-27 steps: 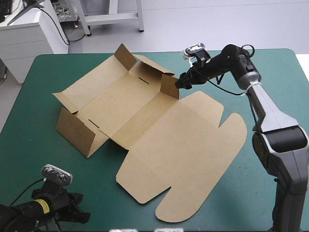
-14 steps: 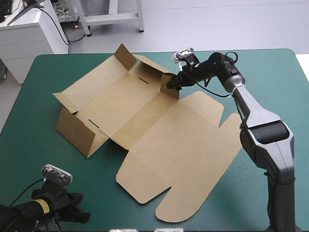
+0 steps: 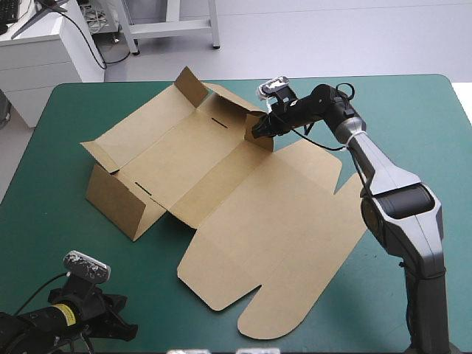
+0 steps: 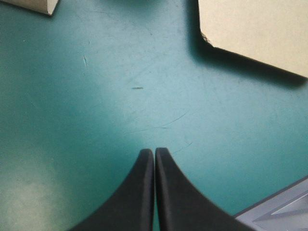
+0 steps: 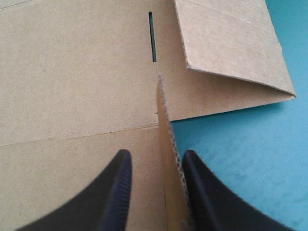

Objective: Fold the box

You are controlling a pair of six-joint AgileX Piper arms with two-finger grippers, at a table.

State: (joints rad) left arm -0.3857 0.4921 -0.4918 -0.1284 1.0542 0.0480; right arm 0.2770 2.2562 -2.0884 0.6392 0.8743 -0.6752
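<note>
box flap upright, right tool astride (parted)

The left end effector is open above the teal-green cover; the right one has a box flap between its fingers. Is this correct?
Not quite. The left wrist view shows the left end effector shut, above the teal-green cover. The right end effector does have a flap of the box between its fingers.

High view: bright, even light from overhead; no glare. Faint soft shadow on teal-green cover along edges of box, lower centre of frame. Left wrist view: dark shadow band under box edge ahead of left gripper; pale sheen on cover beside fingers. Right wrist view: board evenly lit.
</note>
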